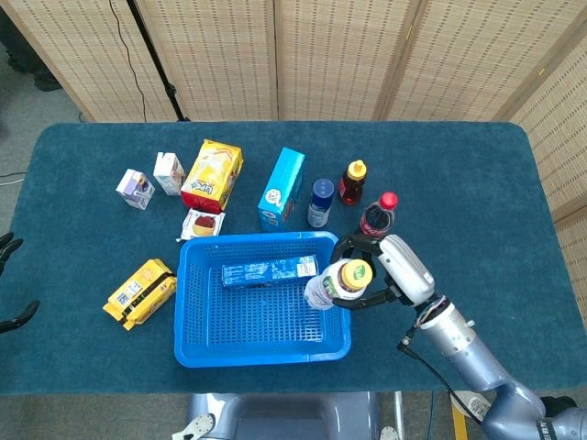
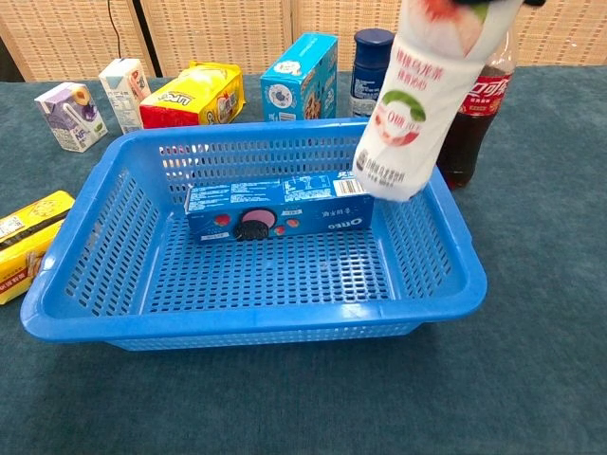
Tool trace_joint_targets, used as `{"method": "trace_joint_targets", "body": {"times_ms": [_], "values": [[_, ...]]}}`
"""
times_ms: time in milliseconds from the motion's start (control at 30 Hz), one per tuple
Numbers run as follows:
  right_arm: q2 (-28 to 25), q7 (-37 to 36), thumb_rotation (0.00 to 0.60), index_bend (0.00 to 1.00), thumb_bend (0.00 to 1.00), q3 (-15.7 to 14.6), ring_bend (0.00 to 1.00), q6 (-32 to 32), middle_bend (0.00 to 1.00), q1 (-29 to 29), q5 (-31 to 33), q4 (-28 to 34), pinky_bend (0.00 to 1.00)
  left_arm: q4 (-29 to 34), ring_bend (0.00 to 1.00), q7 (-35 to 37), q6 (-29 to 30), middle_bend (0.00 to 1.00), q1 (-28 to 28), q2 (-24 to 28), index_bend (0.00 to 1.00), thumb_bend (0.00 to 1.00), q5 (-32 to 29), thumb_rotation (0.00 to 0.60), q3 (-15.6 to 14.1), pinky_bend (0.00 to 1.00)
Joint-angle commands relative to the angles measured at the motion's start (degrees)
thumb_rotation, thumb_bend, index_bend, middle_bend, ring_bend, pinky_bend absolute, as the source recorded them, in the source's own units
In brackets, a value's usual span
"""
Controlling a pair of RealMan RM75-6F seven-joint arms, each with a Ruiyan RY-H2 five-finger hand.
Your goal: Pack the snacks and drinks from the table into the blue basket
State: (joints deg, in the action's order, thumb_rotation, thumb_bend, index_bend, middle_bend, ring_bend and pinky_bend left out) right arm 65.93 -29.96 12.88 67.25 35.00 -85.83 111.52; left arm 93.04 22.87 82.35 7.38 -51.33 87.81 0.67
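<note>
My right hand [image 1: 381, 273] grips a white peach-drink bottle [image 1: 335, 282] with a yellow cap near its top, holding it tilted in the air over the right rim of the blue basket [image 1: 188, 312]. In the chest view the bottle [image 2: 417, 104] hangs above the basket [image 2: 455, 256], and the hand is cut off at the top edge. An Oreo box [image 1: 270, 270] lies inside the basket. My left hand [image 1: 7, 275] shows only as dark fingertips at the far left edge.
Behind the basket stand a cola bottle [image 1: 376, 218], a syrup bottle [image 1: 352, 181], a blue can [image 1: 320, 202], a blue box [image 1: 282, 188], a yellow bag [image 1: 213, 174] and two small cartons [image 1: 151, 180]. A yellow pack [image 1: 139, 291] lies to the basket's left.
</note>
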Motion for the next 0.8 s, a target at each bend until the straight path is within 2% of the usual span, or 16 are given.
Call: {"method": "trace_joint_targets", "body": {"times_ms": [33, 233, 433, 500, 567, 633, 700, 767, 800], "values": [[4.0, 3.7, 0.600, 0.64, 0.69, -0.6, 0.56, -2.3, 0.63, 1.6, 2.4, -2.8, 0.75, -0.3, 0.00, 0.5, -0.2, 0.00, 0.1, 0.1, 0.00, 0.28, -0.1, 0.600, 0.1, 0.00], [7.8, 4.2, 0.600, 0.64, 0.69, -1.7, 0.56, -2.7, 0.63, 1.5, 3.3, -5.8, 0.75, -0.6, 0.00, 1.2, -0.9, 0.00, 0.3, 0.1, 0.00, 0.28, -0.5, 0.600, 0.3, 0.00], [10.9, 5.5, 0.600, 0.64, 0.68, -2.6, 0.54, -1.8, 0.62, 1.4, 1.1, -8.8, 0.73, -0.1, 0.00, 0.7, -0.8, 0.00, 0.2, 0.1, 0.00, 0.28, 0.1, 0.600, 0.0, 0.00], [11.9, 5.7, 0.600, 0.63, 0.63, -3.1, 0.50, -1.2, 0.58, 1.4, 0.0, -10.1, 0.69, 0.0, 0.00, 0.3, -0.8, 0.00, 0.1, 0.1, 0.00, 0.28, -0.1, 0.600, 0.1, 0.00], [12.7, 6.2, 0.600, 0.60, 0.53, -3.5, 0.41, -0.5, 0.52, 1.2, -1.1, -11.4, 0.60, 0.2, 0.00, -0.3, -0.7, 0.00, 0.1, 0.0, 0.00, 0.28, -0.2, 0.600, 0.1, 0.00], [13.4, 7.4, 0.600, 0.54, 0.47, -4.0, 0.33, 0.4, 0.44, 0.9, -2.4, -13.0, 0.47, 0.3, 0.00, -0.2, -0.8, 0.00, 0.1, 0.0, 0.00, 0.28, 0.1, 0.600, 0.0, 0.00], [12.9, 8.3, 0.600, 0.38, 0.38, -5.1, 0.19, 0.4, 0.28, 0.8, -3.8, -13.9, 0.30, 0.3, 0.00, 0.0, -1.0, 0.00, 0.2, 0.0, 0.00, 0.28, 0.4, 0.600, -0.1, 0.00], [11.4, 9.6, 0.600, 0.11, 0.20, -6.0, 0.03, -0.2, 0.06, 0.6, -4.4, -13.7, 0.08, 0.3, 0.00, -0.1, -1.1, 0.00, 0.3, 0.1, 0.00, 0.28, 0.6, 0.600, -0.2, 0.00], [10.8, 9.9, 0.600, 0.03, 0.10, -6.1, 0.00, 0.0, 0.01, 0.4, -4.6, -13.1, 0.02, 0.3, 0.00, -0.2, -1.1, 0.00, 0.3, 0.0, 0.00, 0.28, 0.6, 0.600, -0.2, 0.00]]}}
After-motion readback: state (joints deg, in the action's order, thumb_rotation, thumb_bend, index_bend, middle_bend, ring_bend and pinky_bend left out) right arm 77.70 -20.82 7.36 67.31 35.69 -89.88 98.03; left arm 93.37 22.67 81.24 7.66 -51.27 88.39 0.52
